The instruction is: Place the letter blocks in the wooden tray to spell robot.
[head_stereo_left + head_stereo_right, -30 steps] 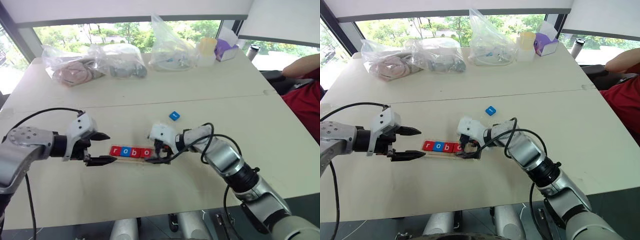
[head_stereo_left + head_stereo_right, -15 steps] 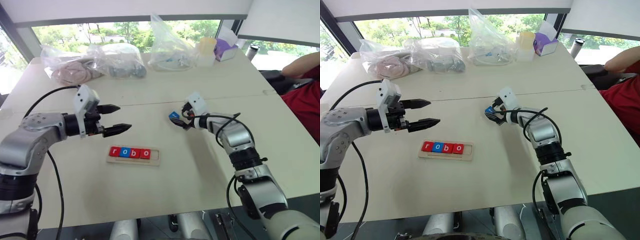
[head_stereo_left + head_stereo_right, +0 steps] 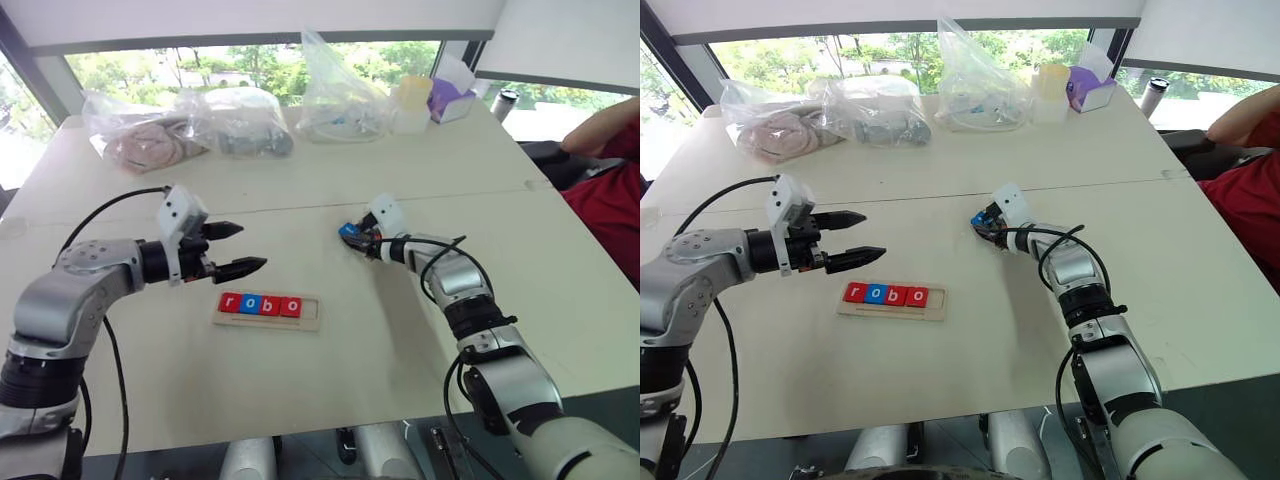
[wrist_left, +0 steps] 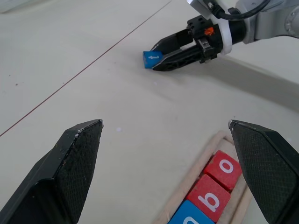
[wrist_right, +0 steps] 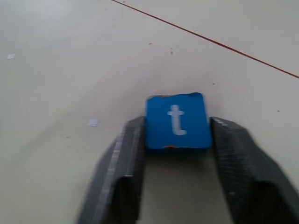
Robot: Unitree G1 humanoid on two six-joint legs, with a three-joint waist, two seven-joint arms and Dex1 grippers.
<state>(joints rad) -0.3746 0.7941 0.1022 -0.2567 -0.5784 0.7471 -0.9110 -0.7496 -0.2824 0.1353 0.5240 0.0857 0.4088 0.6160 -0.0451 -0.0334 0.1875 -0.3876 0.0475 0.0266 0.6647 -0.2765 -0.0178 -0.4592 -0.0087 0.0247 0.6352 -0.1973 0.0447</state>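
The left arm's fingers [image 3: 238, 248] stand spread wide with nothing between them, hovering left of centre in the head view, above the pale desk [image 3: 300, 380] and just up and left of the wooden tray [image 3: 266, 311]. The tray lies near the middle of the frame, slightly below centre, flat on the desk. In it sit four letter blocks [image 3: 260, 305] side by side from its left end, reading r, o, b, o: red, blue, red, red. The slot at the tray's right end holds no block. Right of centre and a little higher, the right arm's fingers [image 3: 354, 238] are closed on the blue t block [image 5: 176, 121], one finger pressed to each of its sides; the block sits at desk level, though whether it rests on the surface or is just off it cannot be told. It is well apart from the tray, up and to the right of it. Along the top of the frame, clear plastic bags [image 3: 190, 128] lie in a row on the far side of the desk.
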